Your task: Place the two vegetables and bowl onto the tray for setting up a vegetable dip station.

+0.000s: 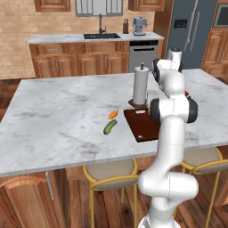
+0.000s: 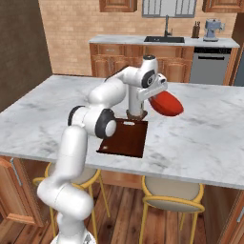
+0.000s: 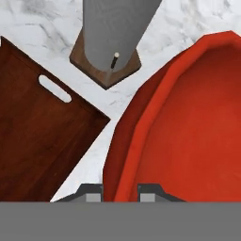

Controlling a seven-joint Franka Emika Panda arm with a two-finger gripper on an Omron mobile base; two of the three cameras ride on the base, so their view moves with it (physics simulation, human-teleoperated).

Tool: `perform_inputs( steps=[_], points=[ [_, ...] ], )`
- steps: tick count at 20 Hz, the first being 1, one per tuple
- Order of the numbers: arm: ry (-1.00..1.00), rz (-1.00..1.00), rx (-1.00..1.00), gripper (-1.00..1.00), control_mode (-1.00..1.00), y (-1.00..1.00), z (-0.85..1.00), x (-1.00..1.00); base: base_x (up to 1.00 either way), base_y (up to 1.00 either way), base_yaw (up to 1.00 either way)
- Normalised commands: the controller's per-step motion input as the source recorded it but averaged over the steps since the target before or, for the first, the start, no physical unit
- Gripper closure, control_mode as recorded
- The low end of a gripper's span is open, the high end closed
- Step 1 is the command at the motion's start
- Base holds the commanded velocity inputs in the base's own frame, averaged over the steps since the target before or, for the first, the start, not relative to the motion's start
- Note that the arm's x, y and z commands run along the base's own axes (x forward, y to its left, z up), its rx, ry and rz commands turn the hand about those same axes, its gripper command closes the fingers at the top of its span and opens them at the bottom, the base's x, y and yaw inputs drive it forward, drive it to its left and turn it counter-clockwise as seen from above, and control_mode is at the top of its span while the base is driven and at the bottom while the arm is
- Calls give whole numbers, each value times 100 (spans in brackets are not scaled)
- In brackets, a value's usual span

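My gripper (image 2: 153,96) is shut on the rim of the red bowl (image 2: 167,104), which hangs tilted above the counter, just right of the tray (image 2: 125,138). In the hand view the bowl (image 3: 188,127) takes up the right side, with its rim between my fingertips (image 3: 94,194). The dark reddish-brown tray (image 3: 33,141) lies to the left, with its handle slot showing and nothing on it. The orange carrot (image 1: 113,114) and the green cucumber (image 1: 110,127) lie on the marble left of the tray (image 1: 142,127). A sliver of the bowl (image 1: 187,94) peeks out behind my arm.
A paper-towel roll (image 1: 140,85) on a wooden base (image 3: 106,66) stands right behind the tray's far end, close to the bowl. Stools (image 1: 111,173) are tucked under the island's front edge. A sink counter (image 1: 102,36) runs along the back wall.
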Motion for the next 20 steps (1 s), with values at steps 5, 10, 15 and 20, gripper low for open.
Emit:
perform_inputs(
  steps=[5,10,15,20],
  points=[
    [-6,0,-14,100,-100,33,0,-20,0,0,0],
    [-5,0,-11,100,-100,31,1,-13,0,0,0],
    [0,-3,-1,100,-100,16,14,-10,0,0,0],
    [6,-6,0,100,-100,15,9,-20,0,0,0]
  ],
)
